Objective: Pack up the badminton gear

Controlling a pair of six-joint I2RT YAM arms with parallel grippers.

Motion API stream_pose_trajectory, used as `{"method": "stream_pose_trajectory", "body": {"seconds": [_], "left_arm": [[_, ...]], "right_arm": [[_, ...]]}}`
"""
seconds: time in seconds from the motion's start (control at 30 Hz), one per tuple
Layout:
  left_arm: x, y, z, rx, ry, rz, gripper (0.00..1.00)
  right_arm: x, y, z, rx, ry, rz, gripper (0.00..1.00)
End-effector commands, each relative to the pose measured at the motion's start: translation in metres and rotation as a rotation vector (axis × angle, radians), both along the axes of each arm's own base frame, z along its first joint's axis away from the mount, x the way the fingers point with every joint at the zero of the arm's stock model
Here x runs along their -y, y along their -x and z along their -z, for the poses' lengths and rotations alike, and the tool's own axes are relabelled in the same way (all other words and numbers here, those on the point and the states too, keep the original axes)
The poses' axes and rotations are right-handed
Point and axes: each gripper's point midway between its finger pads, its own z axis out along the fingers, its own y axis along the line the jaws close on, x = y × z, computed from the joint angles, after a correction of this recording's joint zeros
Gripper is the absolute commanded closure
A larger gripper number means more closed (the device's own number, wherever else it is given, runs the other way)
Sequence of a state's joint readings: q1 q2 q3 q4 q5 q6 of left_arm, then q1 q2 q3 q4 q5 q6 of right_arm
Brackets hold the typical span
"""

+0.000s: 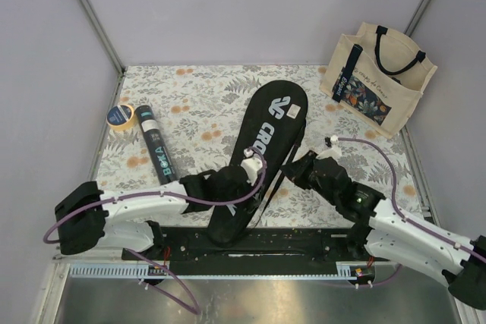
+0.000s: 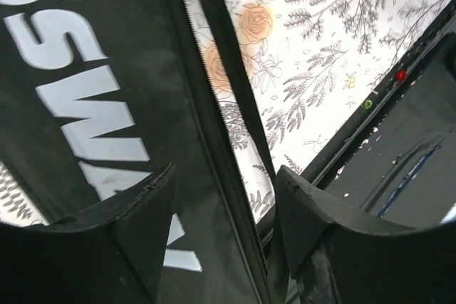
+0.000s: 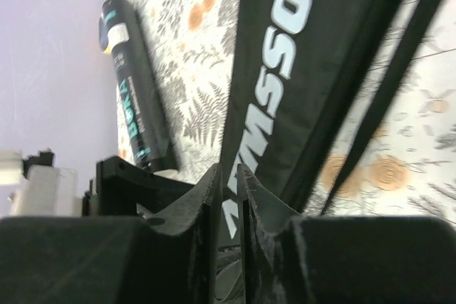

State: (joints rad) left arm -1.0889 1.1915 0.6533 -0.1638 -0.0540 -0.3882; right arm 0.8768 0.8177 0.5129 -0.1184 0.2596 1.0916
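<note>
The long black racket bag marked "CROSSWAY" (image 1: 267, 130) lies diagonally across the middle of the floral table. My left gripper (image 1: 257, 180) is over its lower part. In the left wrist view it (image 2: 224, 204) is open, its fingers (image 2: 142, 208) straddling the bag's zipper edge (image 2: 214, 126). My right gripper (image 1: 288, 171) sits at the bag's right edge. In the right wrist view it (image 3: 228, 174) is shut, with nothing showing between the jaws. The black tube with teal lettering (image 1: 156, 146) lies to the left and also shows in the right wrist view (image 3: 132, 94). Rackets and shuttlecocks are not visible.
A yellow-rimmed tape roll (image 1: 120, 115) lies beside the tube's far end. A cream tote bag with dark handles (image 1: 380, 77) stands at the back right. A black base rail (image 1: 250, 244) runs along the near edge. Grey walls enclose the table.
</note>
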Motion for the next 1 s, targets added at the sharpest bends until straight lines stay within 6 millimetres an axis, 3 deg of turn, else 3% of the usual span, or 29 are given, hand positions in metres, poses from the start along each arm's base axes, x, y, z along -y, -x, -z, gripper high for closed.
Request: {"method": "stream_pose_trajectory", "body": {"seconds": [0.0,0.2,0.37,0.57,0.73,0.83,0.97], "left_arm": [[0.04,-0.015,-0.024,0.127,0.019,0.024,0.4],[0.071,-0.003,-0.006,0.112,-0.018,0.067,0.41],[0.088,-0.005,0.014,0.098,-0.068,0.058,0.4],[0.092,-0.014,0.052,0.086,-0.198,0.045,0.42],[0.088,-0.018,0.065,0.079,-0.251,0.012,0.46],[0.085,-0.016,0.067,0.068,-0.246,0.003,0.58],[0.086,-0.014,0.065,0.053,-0.245,0.009,0.89]], "right_arm": [[0.049,0.0,0.0,0.022,0.059,0.177,0.76],[0.092,0.007,-0.025,0.121,0.015,0.289,0.76],[0.105,0.011,-0.028,0.157,0.001,0.312,0.75],[0.115,0.015,-0.026,0.174,-0.008,0.329,0.74],[0.125,0.017,-0.028,0.199,-0.001,0.352,0.73],[0.122,0.018,-0.022,0.194,0.01,0.334,0.73],[0.112,0.018,-0.01,0.177,0.037,0.29,0.72]]}}
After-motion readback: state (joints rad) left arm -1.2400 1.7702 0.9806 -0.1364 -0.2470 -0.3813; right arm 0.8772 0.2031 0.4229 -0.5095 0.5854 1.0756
